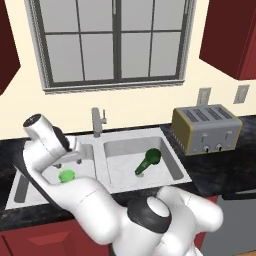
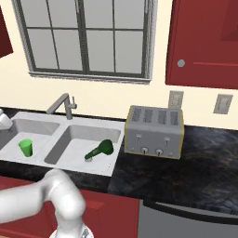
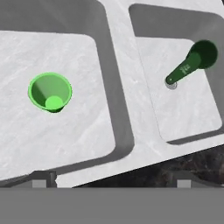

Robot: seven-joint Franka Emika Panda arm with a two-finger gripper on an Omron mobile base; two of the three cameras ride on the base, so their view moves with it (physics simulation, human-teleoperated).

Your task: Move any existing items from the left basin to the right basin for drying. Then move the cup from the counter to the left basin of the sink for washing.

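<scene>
The bright green cup stands upright in the left basin, mouth up. In the right basin the dark green measuring scoop lies with its handle's end at the drain. My gripper hangs open above the left basin, clear of the cup, with nothing between its fingertips.
A grey faucet rises behind the sink's divider. A silver toaster stands on the black counter right of the sink. My arm crosses over the left basin's front.
</scene>
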